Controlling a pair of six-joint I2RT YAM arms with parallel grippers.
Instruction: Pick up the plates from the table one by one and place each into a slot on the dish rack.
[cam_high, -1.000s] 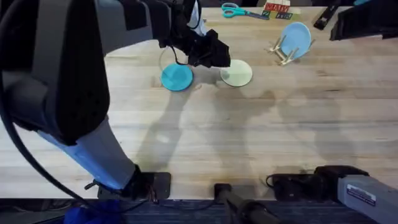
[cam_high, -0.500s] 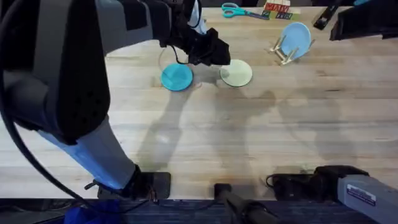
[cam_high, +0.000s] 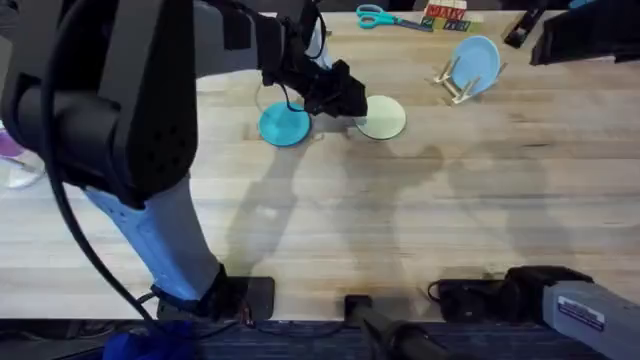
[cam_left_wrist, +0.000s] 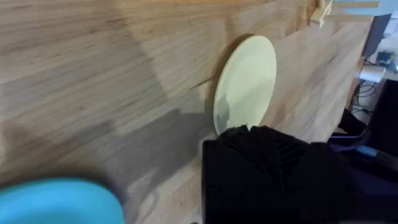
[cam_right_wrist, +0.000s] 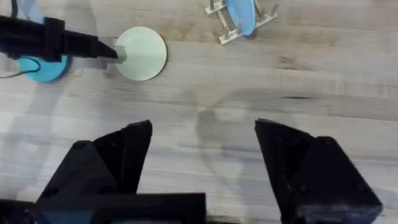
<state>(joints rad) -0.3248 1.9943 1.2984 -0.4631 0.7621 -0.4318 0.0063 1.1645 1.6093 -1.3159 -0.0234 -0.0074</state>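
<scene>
The left tool (cam_high: 350, 103) hangs low over the far part of the desk (cam_high: 420, 230), between the two loose plates. The cream-yellow plate (cam_high: 381, 117) lies flat on the desk just beside the tool's tip, on its right side, with the tip at or over the plate's near-left rim; whether they touch cannot be told. In the left wrist view the same plate (cam_left_wrist: 245, 83) sits just beyond the dark finger (cam_left_wrist: 273, 168). The left tool is closed. The teal-blue plate (cam_high: 284, 125) lies flat on the tool's left, near but apart from it. The dish rack (cam_high: 455, 83) stands well apart at the far right, a sky-blue plate (cam_high: 477, 60) upright in one slot. The right tool (cam_right_wrist: 202, 171) is raised above the desk's far right part, its fingers spread wide and holding nothing.
</scene>
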